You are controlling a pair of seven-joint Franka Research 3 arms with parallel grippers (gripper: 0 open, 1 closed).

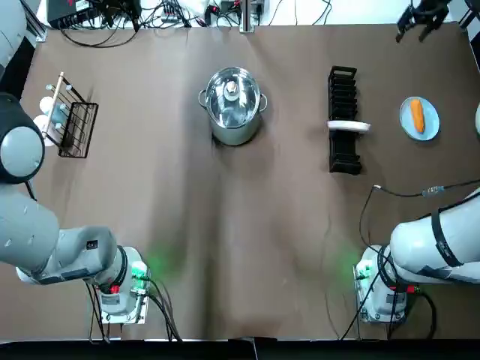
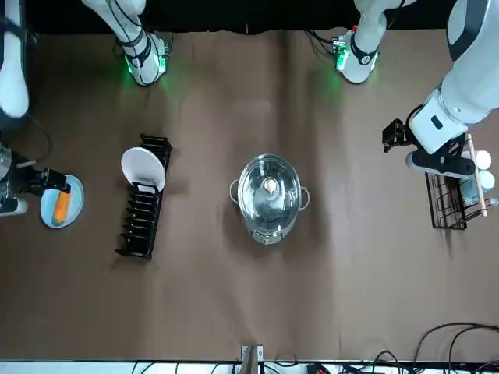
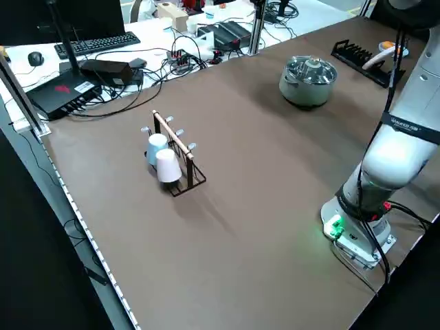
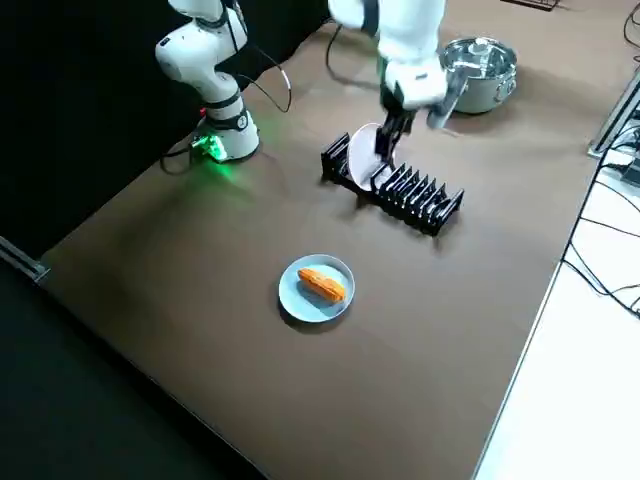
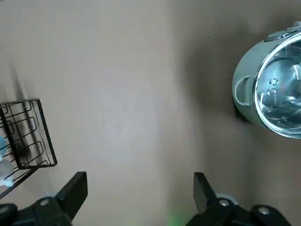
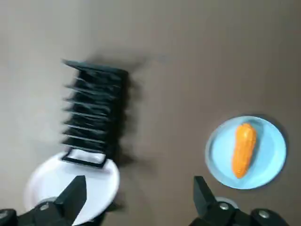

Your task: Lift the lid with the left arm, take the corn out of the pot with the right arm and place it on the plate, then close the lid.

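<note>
Corn (image 1: 418,116) on plate (image 1: 406,124), long axis running away from robot, lid (image 1: 232,96) on pot (image 1: 234,136), left gripper (image 5: 139,181) wide, right gripper (image 6: 139,184) wide

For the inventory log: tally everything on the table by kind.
Pot: 1
Lid: 1
Corn: 1
Plates: 2
Racks: 2
Cups: 2
Total: 9

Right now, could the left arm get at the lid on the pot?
Probably yes. The lid sits on the pot with nothing over it. The left hand is open, raised beside the cup rack, and only bare table lies between them.
</note>
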